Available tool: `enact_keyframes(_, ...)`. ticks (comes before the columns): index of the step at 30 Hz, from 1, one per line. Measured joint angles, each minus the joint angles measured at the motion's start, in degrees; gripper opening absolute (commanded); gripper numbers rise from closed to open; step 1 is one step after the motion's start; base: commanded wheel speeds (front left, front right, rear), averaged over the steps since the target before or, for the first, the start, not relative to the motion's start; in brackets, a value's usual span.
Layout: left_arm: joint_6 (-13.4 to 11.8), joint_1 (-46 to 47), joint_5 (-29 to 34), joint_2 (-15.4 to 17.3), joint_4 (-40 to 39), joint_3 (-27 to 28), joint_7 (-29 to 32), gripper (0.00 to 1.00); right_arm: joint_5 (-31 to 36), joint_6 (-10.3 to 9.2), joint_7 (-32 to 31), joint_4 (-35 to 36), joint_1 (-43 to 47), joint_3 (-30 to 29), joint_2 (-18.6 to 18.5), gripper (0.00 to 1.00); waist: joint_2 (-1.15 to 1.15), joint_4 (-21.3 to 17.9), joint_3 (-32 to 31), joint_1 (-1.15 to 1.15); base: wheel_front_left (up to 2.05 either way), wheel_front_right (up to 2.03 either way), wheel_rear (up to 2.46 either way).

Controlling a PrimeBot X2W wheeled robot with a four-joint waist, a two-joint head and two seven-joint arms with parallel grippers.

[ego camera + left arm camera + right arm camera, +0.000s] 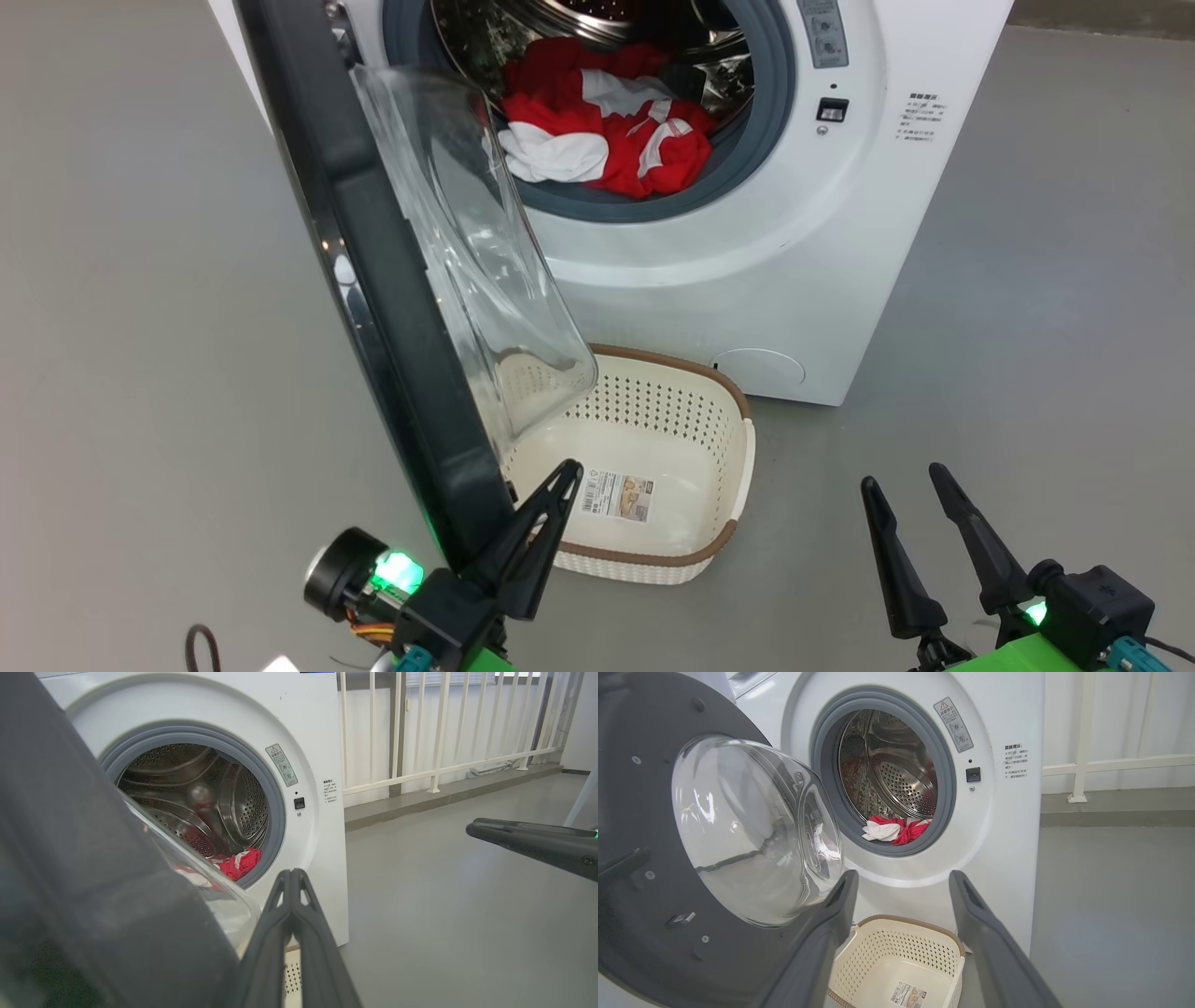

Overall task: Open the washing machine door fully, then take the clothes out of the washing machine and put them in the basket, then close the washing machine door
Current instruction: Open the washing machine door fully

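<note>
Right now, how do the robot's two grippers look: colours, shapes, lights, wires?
The left gripper and the right gripper each have two long dark fingers tapering to points, a black base with a glowing green light, bright green housing and teal fittings. Orange and yellow wires run by the left one's round black part.

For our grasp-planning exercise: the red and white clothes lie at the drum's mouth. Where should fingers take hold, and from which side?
Probably the bunched red fold of the clothes on the grey rubber ring, entering from the front, right of the open washing machine door: it lies nearest, raised.
</note>
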State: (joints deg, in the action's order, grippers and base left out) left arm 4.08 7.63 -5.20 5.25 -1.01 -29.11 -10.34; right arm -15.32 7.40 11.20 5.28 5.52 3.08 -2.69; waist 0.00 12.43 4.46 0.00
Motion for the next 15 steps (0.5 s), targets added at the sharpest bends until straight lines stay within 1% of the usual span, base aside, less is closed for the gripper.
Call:
enact_keyframes(6,-0.38,0.04,-0.05,-0.09,0.88,-0.08,-0.1,0.0,0.0,0.0,0.0,0.2,-0.01,-0.01,0.0,1.0,0.0,0.48,0.07,0.0,0.0,0.0,0.0)
enact_keyframes(15,-2.11,-0.09,-0.69,0.19,0.94,0.25,-0.25,0.0,-0.01,0.0,0.0,0.2,-0.01,0.05,0.0,1.0,0.0,2.13,-0.47,0.0,0.0,0.0,0.0)
